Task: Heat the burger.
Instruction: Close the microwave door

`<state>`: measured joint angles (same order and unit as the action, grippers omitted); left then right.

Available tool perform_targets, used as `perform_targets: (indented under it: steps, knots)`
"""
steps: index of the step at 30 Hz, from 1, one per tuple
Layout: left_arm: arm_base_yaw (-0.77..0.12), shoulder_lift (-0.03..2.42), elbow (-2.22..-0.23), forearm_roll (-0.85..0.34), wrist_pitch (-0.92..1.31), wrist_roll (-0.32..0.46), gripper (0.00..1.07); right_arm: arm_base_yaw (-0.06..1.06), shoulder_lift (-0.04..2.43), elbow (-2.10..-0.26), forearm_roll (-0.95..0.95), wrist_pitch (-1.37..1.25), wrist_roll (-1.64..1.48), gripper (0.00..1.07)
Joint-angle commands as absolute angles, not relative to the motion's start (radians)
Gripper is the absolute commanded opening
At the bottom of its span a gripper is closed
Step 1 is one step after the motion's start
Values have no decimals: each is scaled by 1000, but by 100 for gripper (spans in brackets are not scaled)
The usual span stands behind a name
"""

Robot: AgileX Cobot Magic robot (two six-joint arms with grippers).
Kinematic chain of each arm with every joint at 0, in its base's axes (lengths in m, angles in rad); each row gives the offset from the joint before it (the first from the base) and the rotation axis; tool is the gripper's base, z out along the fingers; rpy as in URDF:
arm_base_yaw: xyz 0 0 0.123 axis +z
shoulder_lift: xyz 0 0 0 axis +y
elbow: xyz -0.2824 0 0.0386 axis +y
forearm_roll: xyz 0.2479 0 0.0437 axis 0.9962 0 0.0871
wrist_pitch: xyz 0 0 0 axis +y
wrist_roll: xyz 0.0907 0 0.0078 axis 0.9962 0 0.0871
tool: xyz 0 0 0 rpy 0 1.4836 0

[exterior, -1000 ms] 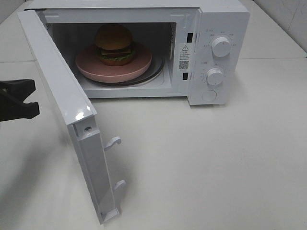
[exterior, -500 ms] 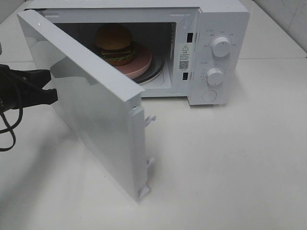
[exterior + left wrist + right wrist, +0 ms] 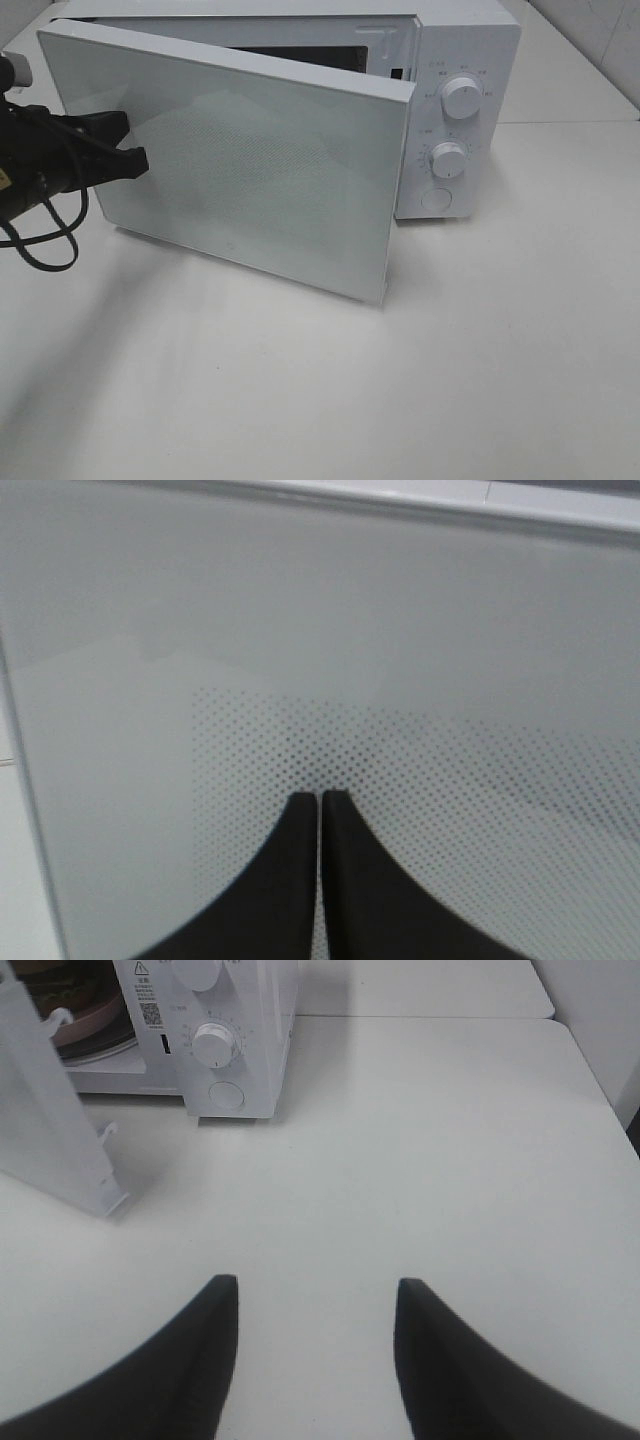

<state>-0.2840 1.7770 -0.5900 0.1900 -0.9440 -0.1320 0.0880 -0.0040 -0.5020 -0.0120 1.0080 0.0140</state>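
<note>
Burger [image 3: 65, 982] inside microwave [image 3: 470, 40], door [image 3: 250, 170] ajar; left fingers [image 3: 290, 880] clenched against door; right fingers [image 3: 190, 1360] apart, empty

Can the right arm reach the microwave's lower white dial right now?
Probably yes: the lower white round dial faces the open right gripper, only tabletop lies between, and the half-shut white microwave door stands aside.

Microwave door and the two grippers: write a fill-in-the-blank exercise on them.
The left gripper touches the microwave door with its fingers ____.
The door is not yet fully ____.
The right gripper hangs over the table, its fingers ____.
Above the round button sit ____ knobs.
Missing: shut; closed; apart; two.
</note>
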Motion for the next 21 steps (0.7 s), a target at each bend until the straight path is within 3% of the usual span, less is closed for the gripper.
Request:
perform_targets:
  steps: [1, 21]
  knots:
    - [-303, 1792, -636, 180, -959, -147, 1, 86, -34, -500, -14, 999, 5, 48]
    - [-307, 1882, -807, 64, -897, -42, 1, 86, -34, -500, -14, 999, 5, 48]
